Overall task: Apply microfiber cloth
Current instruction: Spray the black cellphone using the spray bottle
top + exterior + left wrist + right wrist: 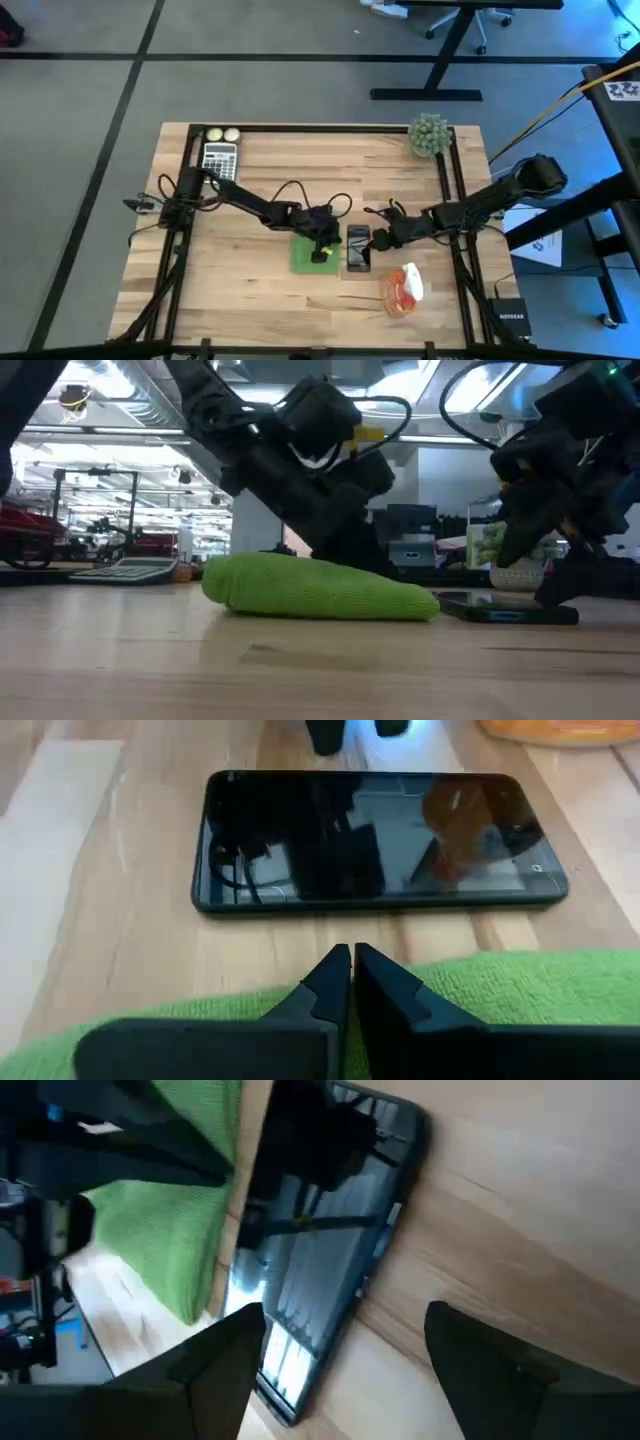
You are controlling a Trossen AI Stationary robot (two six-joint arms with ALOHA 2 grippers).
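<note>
- Left gripper (350, 982): fingers pressed together, tips resting on the microfiber cloth (520, 985); whether any fabric is pinched between them cannot be told. In the high view it sits at the lower centre of the frame, over the cloth's right part.
- Right gripper (345, 1340): fingers spread apart, holding nothing, one finger (215, 1365) over the phone's edge. In the high view it lies right of centre.
- Microfiber cloth (308, 251): bright green, bunched into a low mound on the table, lower centre of the high view, just left of the phone.
- Phone (358, 247): black, flat, screen up, between the two grippers.
- Table (250, 290): light wood planks.
- Calculator (220, 159): upper left of the table.
- Spiky ball plant (429, 135): upper right corner of the table.
- Orange packet (402, 290): lower right of the phone.
</note>
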